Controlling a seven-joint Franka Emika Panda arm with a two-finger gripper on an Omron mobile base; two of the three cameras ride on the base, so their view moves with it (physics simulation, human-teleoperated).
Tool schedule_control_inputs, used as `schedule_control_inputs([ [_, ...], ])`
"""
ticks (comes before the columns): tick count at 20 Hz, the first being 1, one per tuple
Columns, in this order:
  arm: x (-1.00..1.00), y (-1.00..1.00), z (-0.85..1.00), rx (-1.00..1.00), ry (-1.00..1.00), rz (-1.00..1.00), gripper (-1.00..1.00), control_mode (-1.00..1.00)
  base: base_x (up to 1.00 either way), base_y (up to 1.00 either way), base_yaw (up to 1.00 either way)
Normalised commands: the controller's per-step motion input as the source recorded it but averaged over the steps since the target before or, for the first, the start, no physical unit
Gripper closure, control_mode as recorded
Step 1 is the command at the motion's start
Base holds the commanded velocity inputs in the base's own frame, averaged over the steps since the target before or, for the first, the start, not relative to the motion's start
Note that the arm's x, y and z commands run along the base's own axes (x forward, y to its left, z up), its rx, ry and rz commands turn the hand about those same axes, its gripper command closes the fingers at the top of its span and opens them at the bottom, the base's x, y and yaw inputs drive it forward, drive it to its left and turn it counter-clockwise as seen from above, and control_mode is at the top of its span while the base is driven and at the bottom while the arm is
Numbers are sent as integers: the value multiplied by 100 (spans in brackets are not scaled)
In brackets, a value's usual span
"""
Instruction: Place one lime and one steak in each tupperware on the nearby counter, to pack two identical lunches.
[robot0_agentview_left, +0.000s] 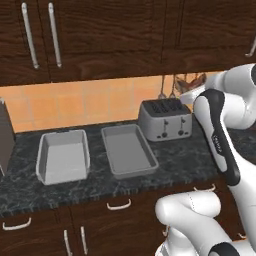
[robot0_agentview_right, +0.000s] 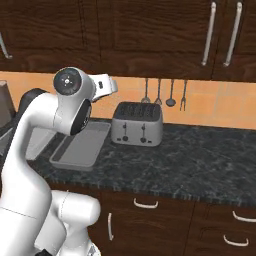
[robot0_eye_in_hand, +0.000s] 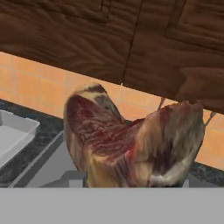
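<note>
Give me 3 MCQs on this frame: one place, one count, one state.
1. Where is the toaster relative to the two tubs?
A. to their right in the left base view
B. between them
C. in a drawer

2. How many tubs on the counter?
A. one
B. two
C. four

3. What state is the steak in?
A. lying in a tub
B. on the toaster
C. held up in the tool, above the counter

Key: 1 A, the toaster stands past the darker tub. 2 B, a light tub and the darker one. 3 C, hand view shows it hanging close before the camera, both tubs empty.
</note>
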Motion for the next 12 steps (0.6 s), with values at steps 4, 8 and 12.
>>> schedule_control_inputs([
  [4, 0, 0, 0, 0, 0, 0, 100, 100, 17, 100, -28],
  [8, -7, 1, -22, -7, 0, -9, 100, -100, -3, 37, -14],
  [12, 0, 0, -58, -10, 5, -6, 100, -100, 0, 0, 0],
])
